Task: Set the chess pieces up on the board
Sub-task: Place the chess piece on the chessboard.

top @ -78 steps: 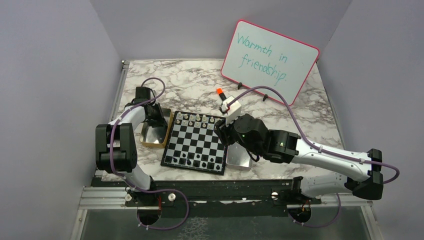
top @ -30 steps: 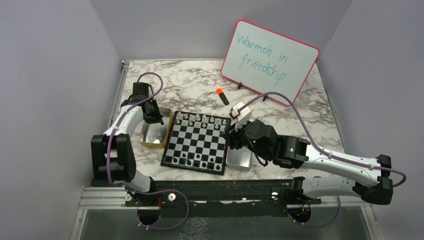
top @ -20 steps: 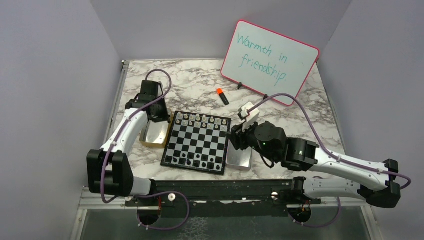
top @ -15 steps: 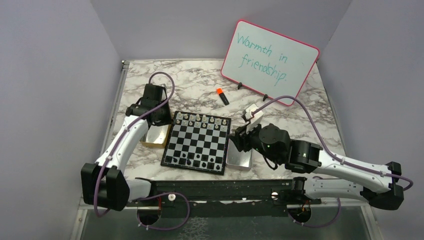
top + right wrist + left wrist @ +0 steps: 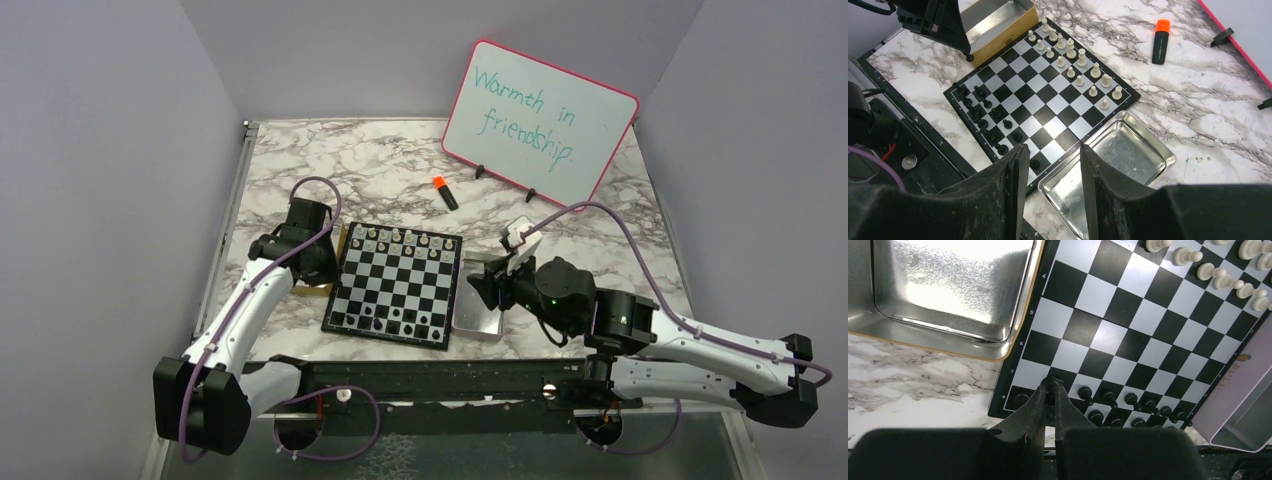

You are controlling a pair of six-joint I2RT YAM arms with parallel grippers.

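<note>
- My left pincer (image 5: 1050, 386) is pinched almost tight on one small black piece (image 5: 969, 57), up by the left edge of the board (image 5: 1045, 100), beside the gold tray (image 5: 948, 335).
- My right pincer (image 5: 1053, 147) is partly open, gripping and touching nothing, above the silver tray (image 5: 1118, 150) that sits just right of the board.
- The board lies flat between the two trays.
- White pieces (image 5: 1070, 50): I count sixteen, in two rows along the far edge.
- Black pieces (image 5: 1007, 123) crowd the near rows. I see at least ten but cannot count them for sure.
- One orange-capped marker (image 5: 1160, 41) lies beyond the board.
</note>
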